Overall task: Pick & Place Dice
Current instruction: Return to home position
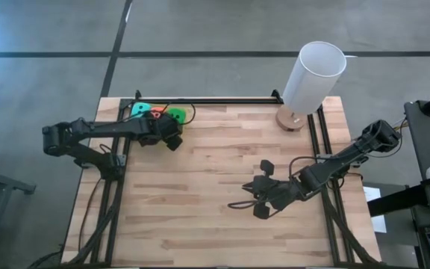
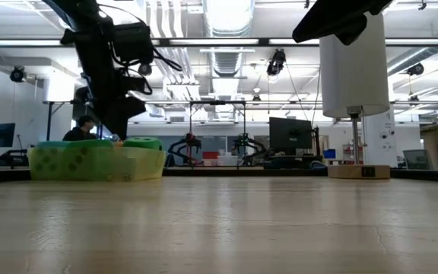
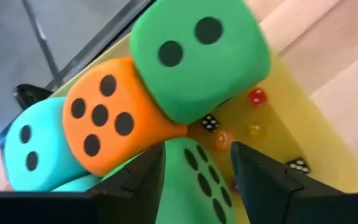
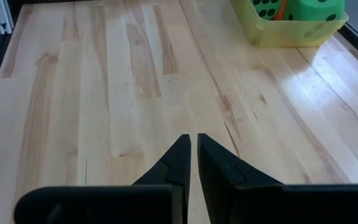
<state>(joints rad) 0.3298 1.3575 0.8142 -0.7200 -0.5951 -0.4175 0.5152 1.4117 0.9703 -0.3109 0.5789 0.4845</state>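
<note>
Wooden table [image 1: 222,194]: dice [image 3: 197,56] in yellow tray [image 4: 284,35]

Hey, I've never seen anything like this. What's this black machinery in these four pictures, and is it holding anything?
This is a robot: two dark arms at a wooden table, each ending in a two-finger gripper. One picture looks straight down, one looks level across the tabletop, and two come from cameras on the wrists. Beside the left arm, a yellow tray holds big soft dice, among them a green die, an orange die and a teal die, with tiny dice on its floor. The left gripper hangs open over the tray, holding nothing. The right gripper is shut and empty above bare wood. The white cylinder stands on a wooden base.
</note>
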